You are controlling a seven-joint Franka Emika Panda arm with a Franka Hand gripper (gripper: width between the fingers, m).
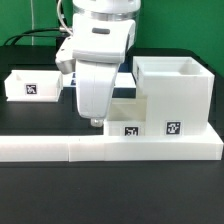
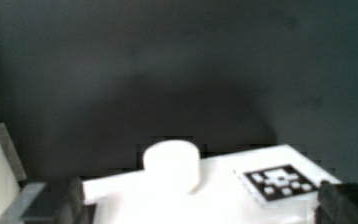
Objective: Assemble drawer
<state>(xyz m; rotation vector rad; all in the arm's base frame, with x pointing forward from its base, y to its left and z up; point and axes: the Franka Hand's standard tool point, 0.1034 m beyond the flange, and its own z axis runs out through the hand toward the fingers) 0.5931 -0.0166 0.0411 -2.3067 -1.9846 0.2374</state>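
One small tray looks light, rigid and slick; its knob suits pinching, and the gripper gapes wide, holding nothing.

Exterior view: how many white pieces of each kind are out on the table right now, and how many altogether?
Housing: 1
Trays: 2, the left tray and the tray beside the housing
Long low bar: 1
Total: 4
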